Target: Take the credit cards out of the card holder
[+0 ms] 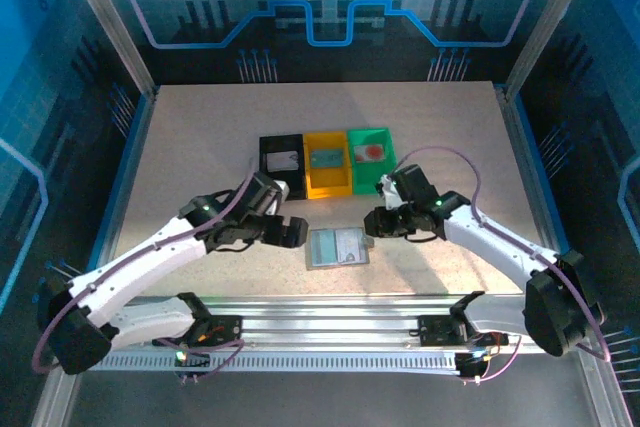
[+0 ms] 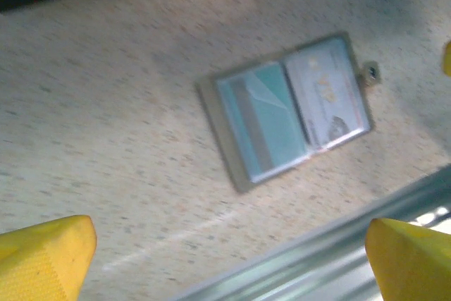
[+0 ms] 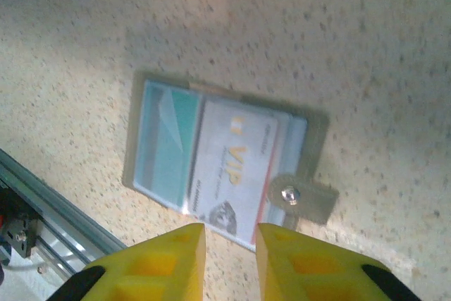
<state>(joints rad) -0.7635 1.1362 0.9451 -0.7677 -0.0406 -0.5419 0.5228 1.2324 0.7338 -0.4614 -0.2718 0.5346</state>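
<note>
From above, card holder [image 1: 337, 246] lying open on the worktop [image 1: 200, 147] between left end effector [image 1: 292, 232] and right end effector [image 1: 372, 221]; on left wrist, fingers [image 2: 49, 259] spread wide, empty, above it, credit cards [image 2: 328, 93] tucked inside; on right wrist, fingers [image 3: 169, 259] narrowly apart, empty, hovering near its tab clasp [image 3: 304, 199].

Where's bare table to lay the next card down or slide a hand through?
Free: the far strip of table behind the black bin, yellow bin and green bin; the wide sides left of the black one and right of the green one. Crowded: around the wallet, flanked by the left gripper and right gripper.
</note>
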